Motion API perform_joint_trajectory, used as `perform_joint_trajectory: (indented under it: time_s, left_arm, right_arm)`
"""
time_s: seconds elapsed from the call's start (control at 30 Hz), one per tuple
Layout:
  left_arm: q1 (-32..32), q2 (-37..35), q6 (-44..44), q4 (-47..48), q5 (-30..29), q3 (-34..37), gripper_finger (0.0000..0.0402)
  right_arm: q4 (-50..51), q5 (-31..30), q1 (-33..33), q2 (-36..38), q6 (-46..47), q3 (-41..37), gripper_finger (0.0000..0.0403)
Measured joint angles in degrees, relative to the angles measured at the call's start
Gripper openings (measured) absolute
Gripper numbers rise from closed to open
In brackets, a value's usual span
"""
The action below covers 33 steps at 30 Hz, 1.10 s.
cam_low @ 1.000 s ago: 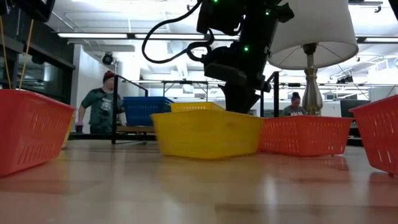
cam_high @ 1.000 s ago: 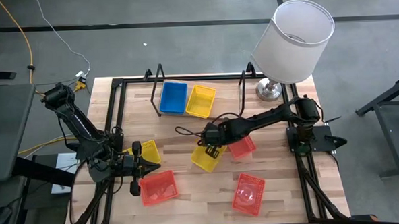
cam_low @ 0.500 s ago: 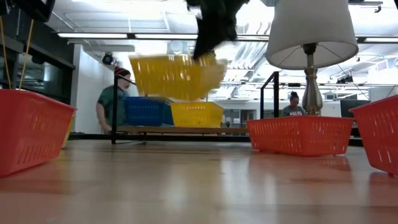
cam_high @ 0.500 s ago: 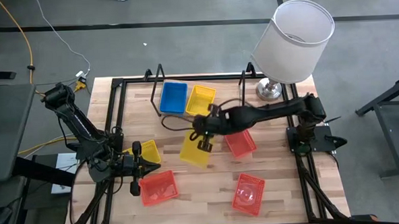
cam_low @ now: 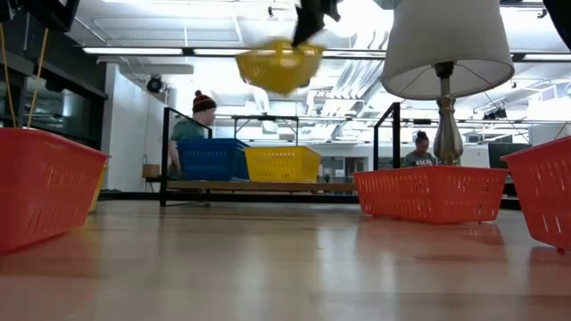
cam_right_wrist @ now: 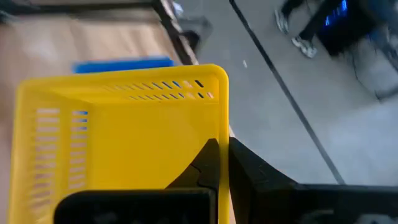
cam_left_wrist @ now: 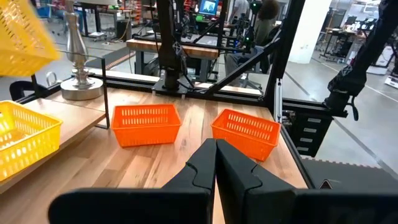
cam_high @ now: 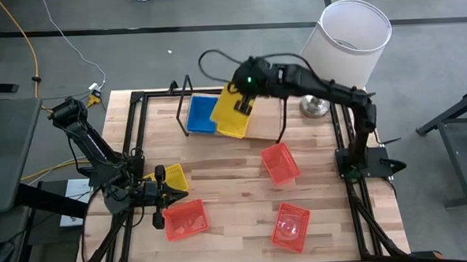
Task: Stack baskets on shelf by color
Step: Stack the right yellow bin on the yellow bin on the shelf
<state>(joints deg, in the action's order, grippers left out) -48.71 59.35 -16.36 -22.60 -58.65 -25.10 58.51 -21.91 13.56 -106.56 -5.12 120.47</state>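
From the high view, the right gripper (cam_high: 244, 101) is holding a yellow basket (cam_high: 231, 109) in the air over the shelf (cam_high: 186, 93), just above the yellow basket already sitting there (cam_high: 232, 131) beside the blue basket (cam_high: 200, 115); the step in hand looks to be the carrying of a second yellow onto its own colour, and the next move would call for squaring the tilted basket with the one below and lowering it so that it nests. The left gripper (cam_high: 175, 196) is waiting at the near left of the table, beside a third yellow basket (cam_high: 175, 178) and an orange-red basket (cam_high: 185, 219), with two more orange-red baskets lying toward the right. In the low view, the carried basket (cam_low: 278, 66) is hanging high and blurred above the shelf, well clear of the blue (cam_low: 209, 160) and yellow (cam_low: 282, 164) ones standing on it, while a person is showing in the room behind. In the left wrist view, that arm's jaws are pressing together with nothing between them. In the right wrist view, the jaws are pinching the rim of the yellow basket (cam_right_wrist: 124, 143), nearly closed on its thin wall.
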Motion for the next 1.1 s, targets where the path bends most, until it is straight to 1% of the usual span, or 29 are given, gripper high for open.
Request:
perform_joint_trajectory:
  time_s: [0.07, 0.2, 0.37, 0.5, 0.67, 0.73, 0.87, 1.1]
  left_arm:
    - [-0.01, 0.0, 0.01, 0.6, -0.22, 0.0, 0.0]
    - [0.0, 0.02, 0.02, 1.16, -1.31, 0.0, 0.0]
    - [0.0, 0.01, 0.02, 1.86, -2.51, 0.0, 0.0]
    - [0.0, 0.02, 0.02, 1.85, -2.53, 0.0, 0.0]
    - [0.0, 0.02, 0.01, 1.85, -2.54, 0.0, 0.0]
    - [0.0, 0.0, 0.0, 1.85, -2.53, 0.0, 0.0]
    - [0.0, 0.02, 0.01, 1.85, -2.48, 0.0, 0.0]
    - [0.0, 0.0, 0.0, 1.85, -2.3, 0.0, 0.0]
  right_arm:
    - [0.11, 1.06, 3.06, 0.0, -1.3, -2.03, 0.0]
    - [0.14, 2.96, 7.17, -0.07, -2.15, -5.95, 0.0]
    - [-4.5, 6.93, 9.7, -0.11, -2.89, -11.48, 0.0]
    - [-9.77, 9.49, 9.81, -0.09, -3.25, -14.64, 0.0]
    - [-9.67, 10.4, 9.35, -0.04, -4.38, -16.38, 0.0]
    - [-8.28, 10.75, 9.29, -0.07, -4.38, -16.49, 0.0]
    - [-8.63, 12.53, 9.25, -0.51, -4.13, -16.47, 0.0]
    - [-9.51, 12.72, 8.69, -1.07, -5.85, -16.44, 0.0]
